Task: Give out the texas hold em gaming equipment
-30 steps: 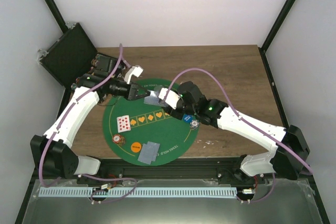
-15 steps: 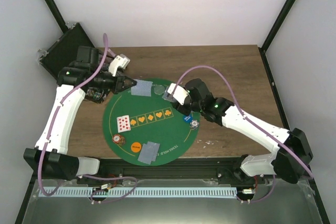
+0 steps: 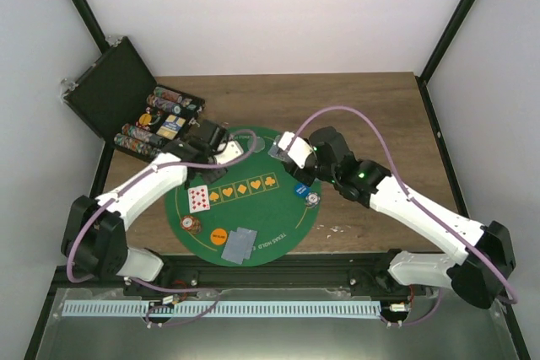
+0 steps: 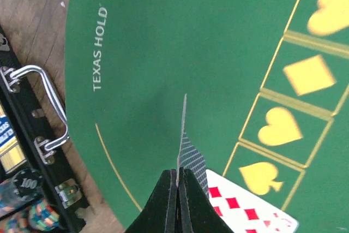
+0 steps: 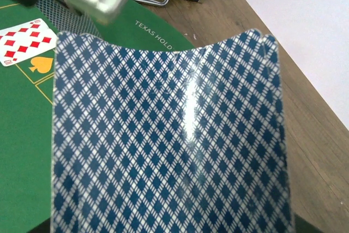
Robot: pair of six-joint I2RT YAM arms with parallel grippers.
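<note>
The left pincer (image 4: 178,174) is pressed together on one blue-backed card (image 4: 192,158). It holds the card on edge just above the green Texas Hold'em mat (image 4: 163,53), beside the face-up diamonds card (image 4: 248,207). A second ago it met the right pincer (image 3: 283,151) at the mat's far middle. Since then it has swung out and come back over the mat's left half. The right pincer grips the bowed deck (image 5: 163,135) near the far rim. Another card looks ready to be dealt.
</note>
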